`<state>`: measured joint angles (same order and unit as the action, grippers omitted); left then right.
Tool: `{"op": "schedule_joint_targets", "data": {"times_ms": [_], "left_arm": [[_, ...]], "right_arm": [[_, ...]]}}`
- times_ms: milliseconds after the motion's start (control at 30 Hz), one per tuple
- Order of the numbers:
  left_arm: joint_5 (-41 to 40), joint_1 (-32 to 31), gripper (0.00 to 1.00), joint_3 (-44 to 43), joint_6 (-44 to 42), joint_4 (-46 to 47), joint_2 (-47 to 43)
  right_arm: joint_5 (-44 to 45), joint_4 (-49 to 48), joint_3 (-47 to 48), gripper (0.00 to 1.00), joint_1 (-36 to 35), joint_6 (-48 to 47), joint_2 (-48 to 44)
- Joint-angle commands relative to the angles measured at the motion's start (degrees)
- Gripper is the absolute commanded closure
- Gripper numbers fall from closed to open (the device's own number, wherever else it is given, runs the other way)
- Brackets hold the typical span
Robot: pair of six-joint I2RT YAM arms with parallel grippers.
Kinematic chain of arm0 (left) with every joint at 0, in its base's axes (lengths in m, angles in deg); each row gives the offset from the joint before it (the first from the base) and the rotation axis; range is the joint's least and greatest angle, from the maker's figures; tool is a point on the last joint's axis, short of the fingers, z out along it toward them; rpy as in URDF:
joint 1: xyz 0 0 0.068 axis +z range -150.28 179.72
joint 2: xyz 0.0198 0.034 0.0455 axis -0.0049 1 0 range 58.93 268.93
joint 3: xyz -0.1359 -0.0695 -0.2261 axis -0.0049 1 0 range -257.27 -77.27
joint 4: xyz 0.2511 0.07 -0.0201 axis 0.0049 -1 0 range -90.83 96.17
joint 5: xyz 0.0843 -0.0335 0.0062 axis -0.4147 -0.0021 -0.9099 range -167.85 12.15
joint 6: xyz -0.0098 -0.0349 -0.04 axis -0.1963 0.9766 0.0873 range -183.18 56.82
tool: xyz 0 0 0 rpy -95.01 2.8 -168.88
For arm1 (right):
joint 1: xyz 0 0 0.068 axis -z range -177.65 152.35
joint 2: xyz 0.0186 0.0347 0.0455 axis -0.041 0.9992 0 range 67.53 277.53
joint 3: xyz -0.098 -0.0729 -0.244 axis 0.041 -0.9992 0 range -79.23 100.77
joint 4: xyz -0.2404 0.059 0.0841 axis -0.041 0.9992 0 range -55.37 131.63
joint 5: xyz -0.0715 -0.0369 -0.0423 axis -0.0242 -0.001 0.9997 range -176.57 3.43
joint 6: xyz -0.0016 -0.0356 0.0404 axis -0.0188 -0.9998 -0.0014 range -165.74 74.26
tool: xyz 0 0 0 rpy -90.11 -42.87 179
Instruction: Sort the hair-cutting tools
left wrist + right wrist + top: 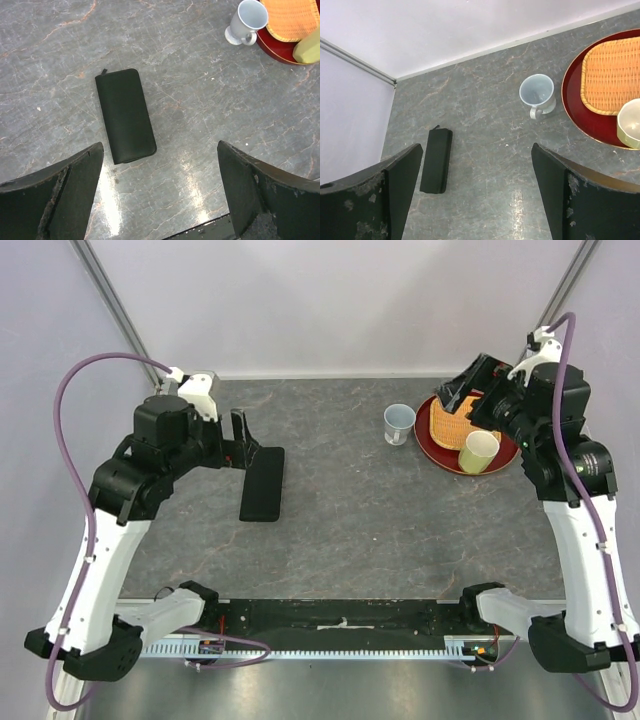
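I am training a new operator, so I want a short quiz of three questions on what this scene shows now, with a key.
1. True or false: the black case lies closed on the table.
2. What rests on the red tray?
A) a woven mat and a yellow-green cup
B) a pair of scissors
C) a comb
3. Fill the gap: the left gripper and the right gripper are both ____ and hold nothing.

Key: 1 true; 2 A; 3 open.
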<state>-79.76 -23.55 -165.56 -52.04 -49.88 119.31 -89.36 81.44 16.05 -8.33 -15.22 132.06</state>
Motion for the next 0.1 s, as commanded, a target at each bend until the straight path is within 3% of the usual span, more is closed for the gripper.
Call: {"op": "schedule_joint_targets", "data": {"times_ms": [0,67], "left_arm": [[0.4,0.2,0.0,-3.0,-1.7,-1.2,0.1],[0.2,0.2,0.0,-3.6,-1.6,-1.2,0.0]], "right_arm": [[-0.4,-0.7,0.9,0.02,0.1,1.9,-0.2],[-0.1,-0.8,0.6,0.02,0.1,2.0,-0.2]]}}
